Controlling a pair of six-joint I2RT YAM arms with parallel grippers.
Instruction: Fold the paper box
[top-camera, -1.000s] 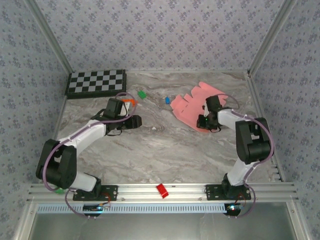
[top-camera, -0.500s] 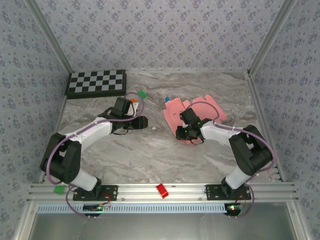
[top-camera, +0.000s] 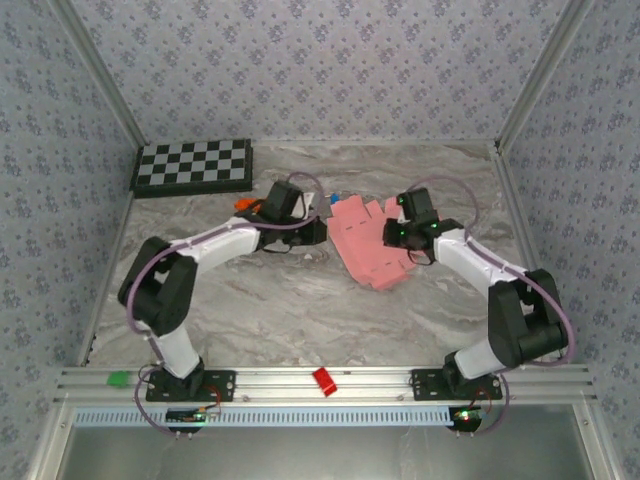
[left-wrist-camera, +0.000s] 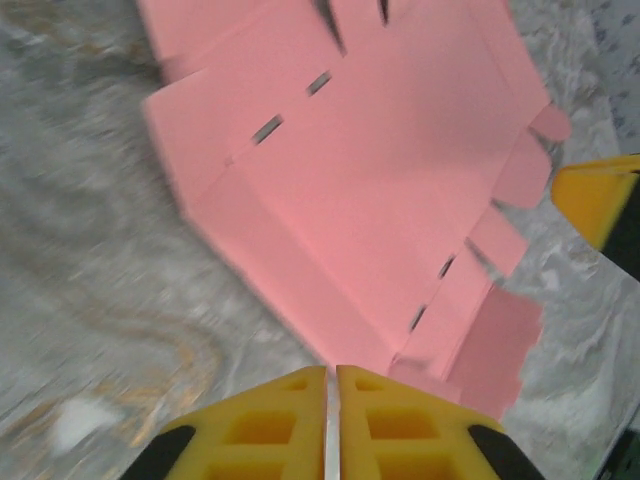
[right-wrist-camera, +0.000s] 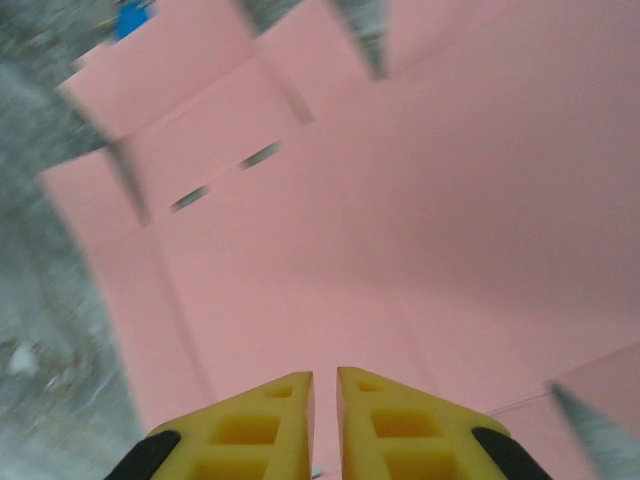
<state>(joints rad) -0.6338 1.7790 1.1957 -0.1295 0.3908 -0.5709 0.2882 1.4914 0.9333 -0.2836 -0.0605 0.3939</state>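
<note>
1. Both arms have moved in on the paper box (top-camera: 368, 247). The left arm has swung over from the 9 o'clock side of the table (top-camera: 300, 310). The right arm has hopped from the near corner of the pink card to its 3 o'clock side. The card has also slid in from the 2 o'clock corner.
2. Now the paper box lies open and flat, just past the middle of the table toward 3 o'clock. It is not a box yet. It is one pink sheet with flaps, slits and fold lines.
3. The left gripper (top-camera: 316, 233) is at the 9 o'clock edge of the sheet. In the left wrist view its yellow fingers (left-wrist-camera: 285, 415) are pressed almost together. The pink edge comes right up to their tips. I cannot tell if they pinch it.
4. The right gripper (top-camera: 400, 236) is over the 3 o'clock part of the sheet. In the right wrist view its fingers (right-wrist-camera: 270, 415) are nearly closed, with a thin gap. I see nothing held between them, just pink card below.
5. I think this step is getting the sheet in place and held down, so folding is only starting.
6. Next, one gripper should hold the middle panel flat. The other should slip under a side panel and lift it along its fold line.
7. The card is thin, so a hard push may slide or bend it.
</note>
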